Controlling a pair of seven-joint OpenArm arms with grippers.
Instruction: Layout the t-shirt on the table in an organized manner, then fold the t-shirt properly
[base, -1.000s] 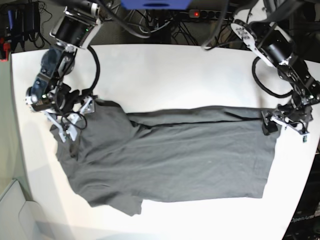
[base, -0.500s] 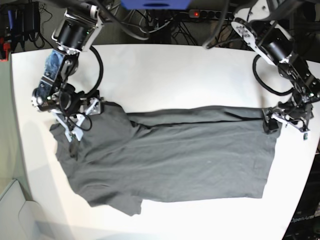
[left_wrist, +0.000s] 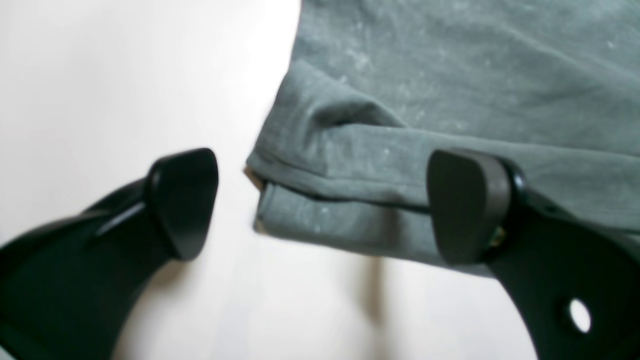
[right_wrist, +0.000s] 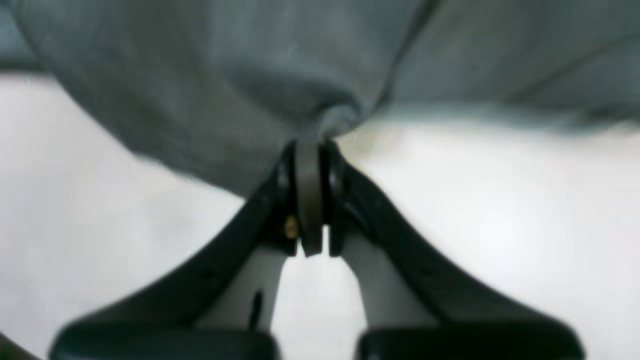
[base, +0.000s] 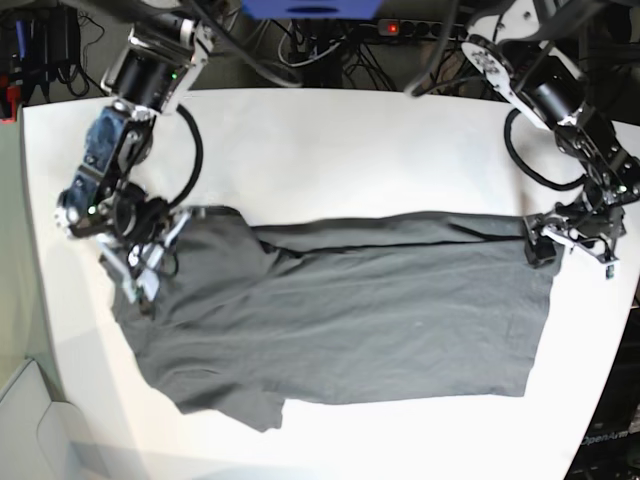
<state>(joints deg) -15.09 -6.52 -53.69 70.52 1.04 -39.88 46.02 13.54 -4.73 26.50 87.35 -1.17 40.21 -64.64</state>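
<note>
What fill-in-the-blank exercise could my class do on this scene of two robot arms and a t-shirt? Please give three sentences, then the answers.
1. The t-shirt lies spread on a table whose colour is ____.
2. The right gripper is ____ on a bunched bit of the cloth.
3. The left gripper is ____, its two fingers on either side of a corner of the shirt.

Missing words: white; shut; open
</note>
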